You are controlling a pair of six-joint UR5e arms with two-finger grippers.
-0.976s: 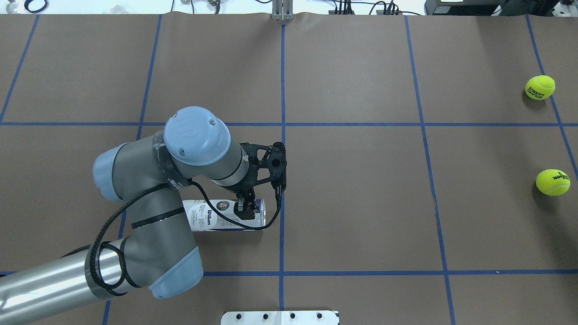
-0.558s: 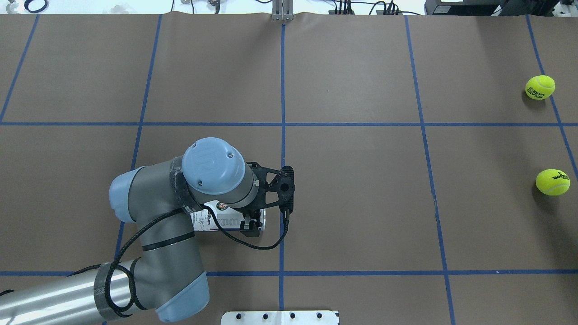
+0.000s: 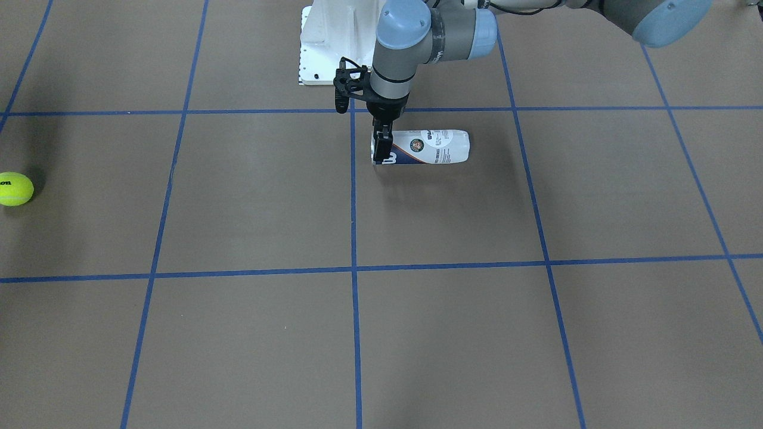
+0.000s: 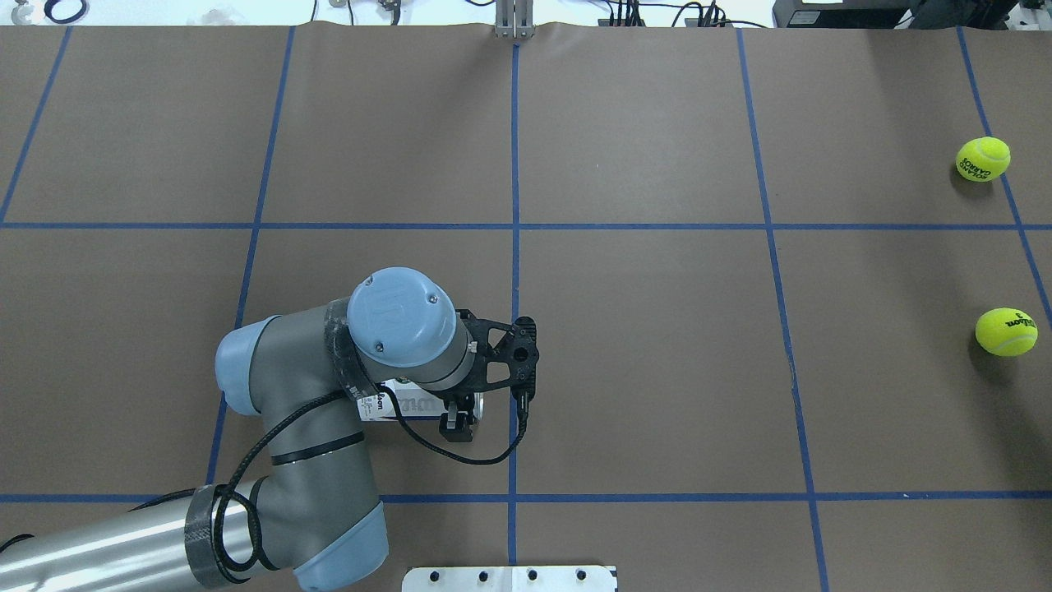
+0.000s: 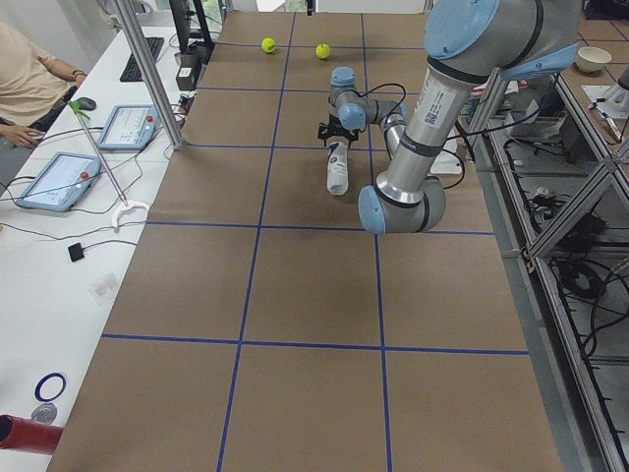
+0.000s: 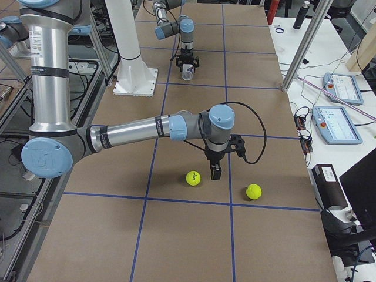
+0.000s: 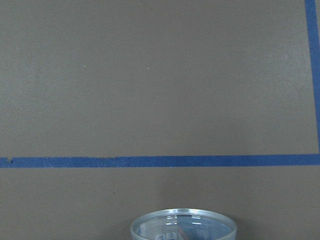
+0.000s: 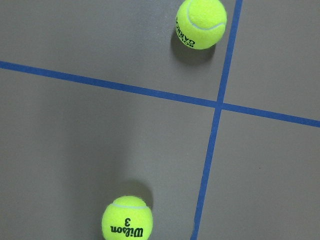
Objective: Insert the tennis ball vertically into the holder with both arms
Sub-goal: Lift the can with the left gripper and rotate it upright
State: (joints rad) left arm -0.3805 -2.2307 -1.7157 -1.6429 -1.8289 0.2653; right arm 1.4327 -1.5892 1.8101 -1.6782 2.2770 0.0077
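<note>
Left pincer (image 3: 381, 152) pointing down, astride the lying holder (image 3: 438, 147) (grip unclear), right pincer (image 6: 215, 171) opening indiscernible.

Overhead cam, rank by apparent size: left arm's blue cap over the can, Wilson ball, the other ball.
1. Blue cap, clearly largest.
2. Wilson ball.
3. Other ball, only slightly smaller. It lies farther up the table, so distance from the camera may explain the gap.
</note>
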